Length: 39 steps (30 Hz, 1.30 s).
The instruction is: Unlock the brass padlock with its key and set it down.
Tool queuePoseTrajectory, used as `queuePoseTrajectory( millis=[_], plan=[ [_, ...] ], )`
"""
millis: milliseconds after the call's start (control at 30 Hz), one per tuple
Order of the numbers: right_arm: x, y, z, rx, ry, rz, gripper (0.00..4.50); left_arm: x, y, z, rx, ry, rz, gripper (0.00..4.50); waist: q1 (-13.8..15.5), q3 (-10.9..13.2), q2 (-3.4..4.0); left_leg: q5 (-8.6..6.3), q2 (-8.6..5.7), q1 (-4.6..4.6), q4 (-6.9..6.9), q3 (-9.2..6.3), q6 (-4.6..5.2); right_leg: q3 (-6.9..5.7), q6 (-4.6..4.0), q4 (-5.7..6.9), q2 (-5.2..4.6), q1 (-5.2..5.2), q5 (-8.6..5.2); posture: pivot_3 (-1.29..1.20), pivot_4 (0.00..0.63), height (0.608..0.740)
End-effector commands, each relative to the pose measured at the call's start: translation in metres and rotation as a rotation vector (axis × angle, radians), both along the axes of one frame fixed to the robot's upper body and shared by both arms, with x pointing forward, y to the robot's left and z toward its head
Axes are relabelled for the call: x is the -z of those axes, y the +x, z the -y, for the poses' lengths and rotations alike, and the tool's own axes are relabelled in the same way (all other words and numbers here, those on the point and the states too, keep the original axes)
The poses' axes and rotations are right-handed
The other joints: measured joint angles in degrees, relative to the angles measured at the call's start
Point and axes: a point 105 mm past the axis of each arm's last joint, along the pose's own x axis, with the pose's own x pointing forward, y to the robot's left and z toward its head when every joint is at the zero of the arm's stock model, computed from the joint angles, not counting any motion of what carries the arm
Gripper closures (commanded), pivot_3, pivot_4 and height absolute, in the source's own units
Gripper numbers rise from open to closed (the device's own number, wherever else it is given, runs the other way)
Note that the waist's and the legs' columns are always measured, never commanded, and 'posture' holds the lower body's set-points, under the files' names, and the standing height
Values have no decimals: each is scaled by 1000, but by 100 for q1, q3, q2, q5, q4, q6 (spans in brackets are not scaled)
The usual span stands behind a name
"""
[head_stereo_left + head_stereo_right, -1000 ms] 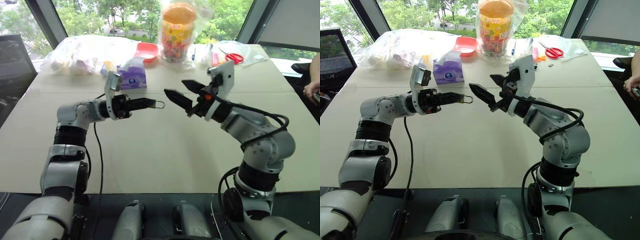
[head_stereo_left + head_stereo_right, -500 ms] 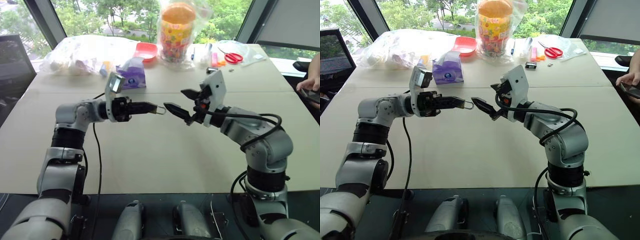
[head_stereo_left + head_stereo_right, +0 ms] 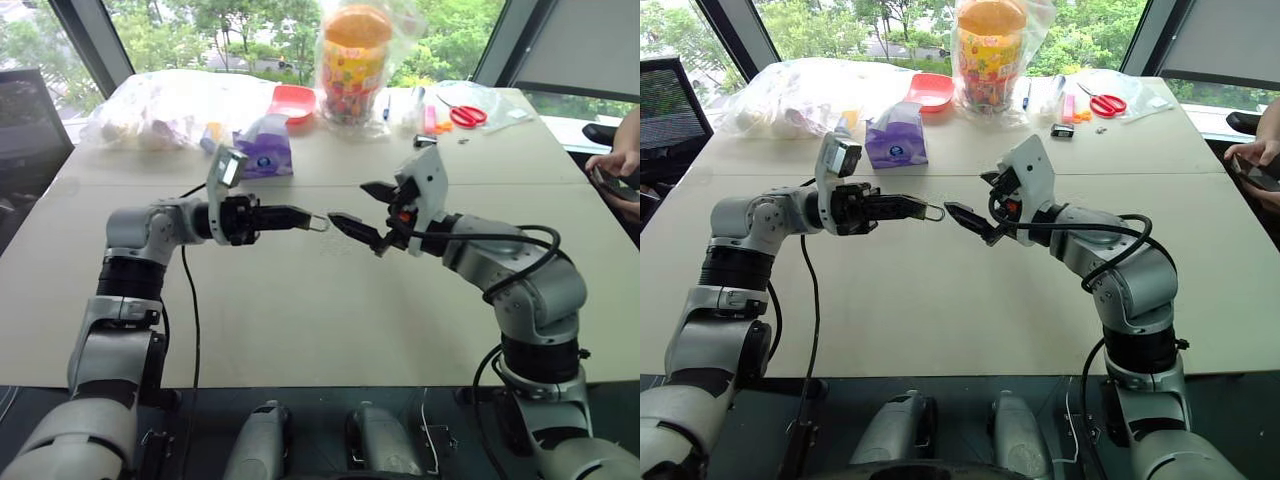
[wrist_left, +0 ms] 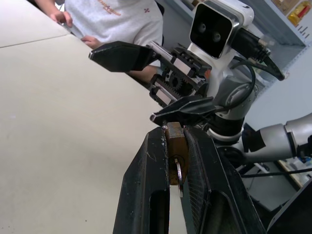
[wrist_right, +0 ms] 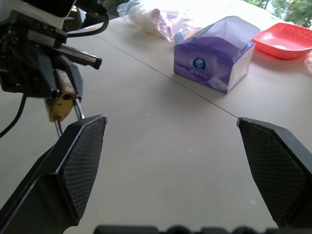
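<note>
Over the last second the right end effector (image 3: 372, 213) has dropped slightly and turned a little, and its lower finger tip still sits just beside the silvery shackle that pokes out past the left fingers; the left arm has hardly moved and holds its load level above the middle of the table (image 3: 300, 320). The left end effector is pinching the brass padlock (image 4: 174, 152) between its two black fingers, body clamped and shackle loop pointing toward the right arm, well above the table surface. The right end effector stands spread wide, holding nothing. A thin silvery piece, probably the key (image 4: 179, 174), hangs against the padlock's body in the left wrist view, though whether it sits in the keyhole I cannot tell. This small adjustment suggests the unlocking step is only being lined up: the right fingers likely need to take hold of the key or the shackle, and with parts this small a slight miss could knock the padlock askew in the grip. Along the far edge of the table sit a purple tissue box (image 3: 265, 146) with a round blue logo too small to read, a red tray (image 3: 293, 101), a bagged jar (image 3: 352, 62) with colourful print that is not legible, and red-handled scissors (image 3: 463, 113). A person's hand (image 3: 607, 165) rests by the right edge.
</note>
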Motion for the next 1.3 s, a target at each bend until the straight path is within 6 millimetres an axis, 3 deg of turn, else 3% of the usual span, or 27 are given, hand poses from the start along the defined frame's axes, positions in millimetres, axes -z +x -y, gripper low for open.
queuePoseTrajectory(
  millis=[33,467,1300],
  plan=[
    [-25,7,15,68,26,102,29,-3,-2,-2,8,7,37,4365,2,0,0,0,0,0,0,0,0,0,0,0,0,0,0,0,150,740],
    [-14,-20,-9,-102,73,32,29,-4,2,1,-7,-12,31,4365,4,0,0,0,1,0,-3,0,1,0,0,-4,-2,1,0,0,150,740],
    [11,-21,-18,-180,-49,-9,29,-4,-13,5,50,-5,45,4365,4,0,-1,-1,1,0,-3,0,2,0,0,-5,-1,0,0,0,150,740]
  ],
)
